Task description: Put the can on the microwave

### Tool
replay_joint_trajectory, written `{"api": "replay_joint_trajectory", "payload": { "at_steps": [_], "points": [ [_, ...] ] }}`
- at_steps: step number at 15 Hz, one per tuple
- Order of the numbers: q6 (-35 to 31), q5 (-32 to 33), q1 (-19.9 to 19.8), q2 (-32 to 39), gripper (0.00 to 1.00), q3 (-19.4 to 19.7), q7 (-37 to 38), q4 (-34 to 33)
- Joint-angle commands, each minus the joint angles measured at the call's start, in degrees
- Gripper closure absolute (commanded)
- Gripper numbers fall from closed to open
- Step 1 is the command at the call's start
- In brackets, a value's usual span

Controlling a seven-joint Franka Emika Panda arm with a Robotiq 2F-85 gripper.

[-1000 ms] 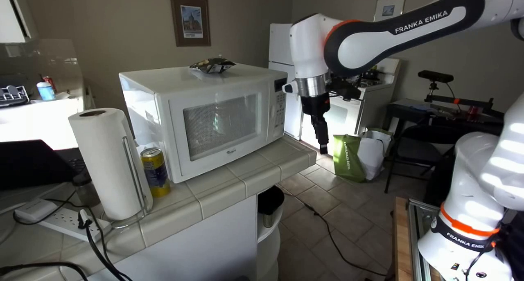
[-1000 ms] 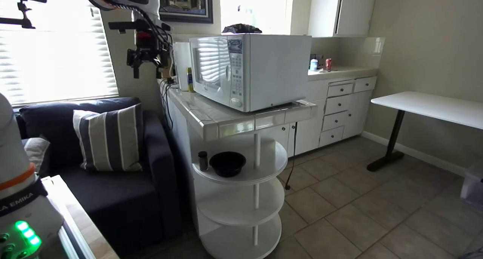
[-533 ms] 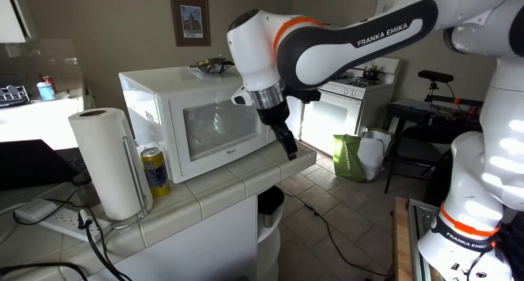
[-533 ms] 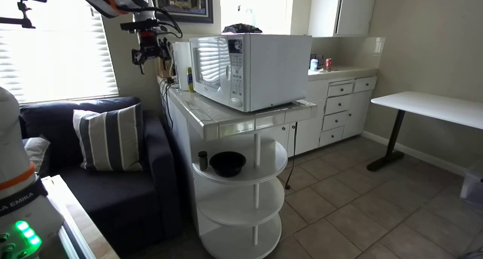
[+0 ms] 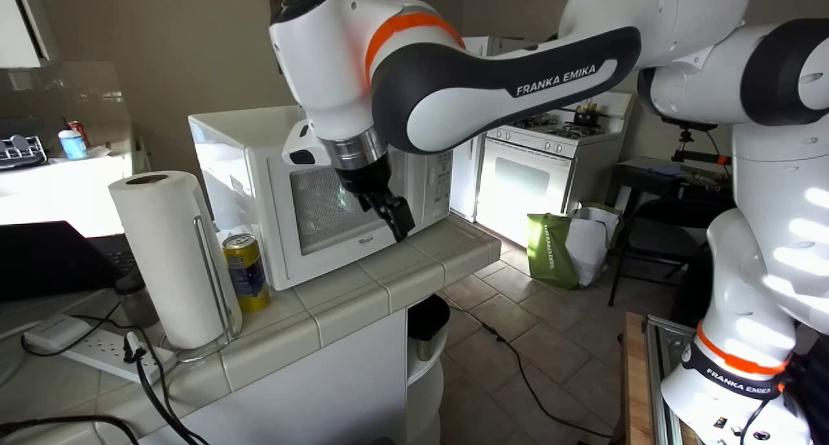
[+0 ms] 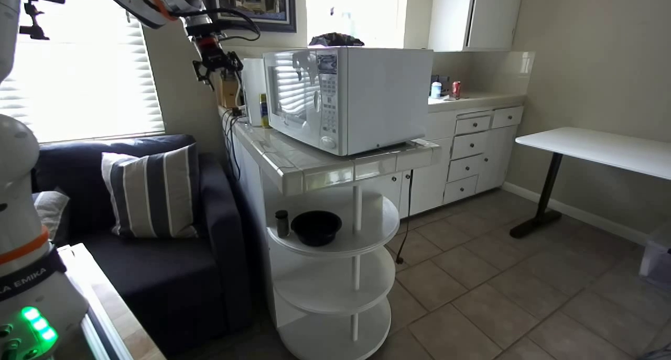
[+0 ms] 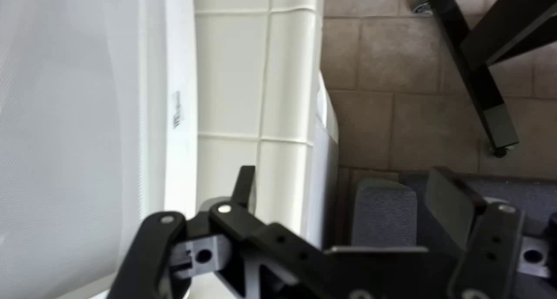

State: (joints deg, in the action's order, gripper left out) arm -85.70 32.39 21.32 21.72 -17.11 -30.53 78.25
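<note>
Over the last second the arm (image 5: pixel 466 114) has swung, in an exterior view, from past the three-o'clock end of the tiled bench (image 5: pixel 353 293) to the front of the microwave (image 5: pixel 317 208), and the tool (image 7: pixel 348 190), nearly plumb before, now tips toward five o'clock. It is released, its jaws spread wide with nothing between them. The can (image 5: pixel 246 273) has not moved: it stands upright on the bench, between eight and nine o'clock from the tool, with the paper towel roll (image 5: pixel 171 257) at its own nine o'clock and the microwave at its two. So this looks like the approach, with grasp, lift and placing all to come. How closely the tool skirts the microwave is hard to judge from these views; the tight spot around the can probably wants care.
</note>
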Motion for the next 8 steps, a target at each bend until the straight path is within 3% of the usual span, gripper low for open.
{"api": "replay_joint_trajectory", "payload": {
  "at_steps": [1, 8],
  "points": [
    [-0.9, 1.2, 0.9, 0.9, 0.00, 0.6, -2.7, -2.2],
    [-2.0, 2.3, 1.1, 1.7, 0.00, 0.9, -6.4, -4.8]
  ]
}}
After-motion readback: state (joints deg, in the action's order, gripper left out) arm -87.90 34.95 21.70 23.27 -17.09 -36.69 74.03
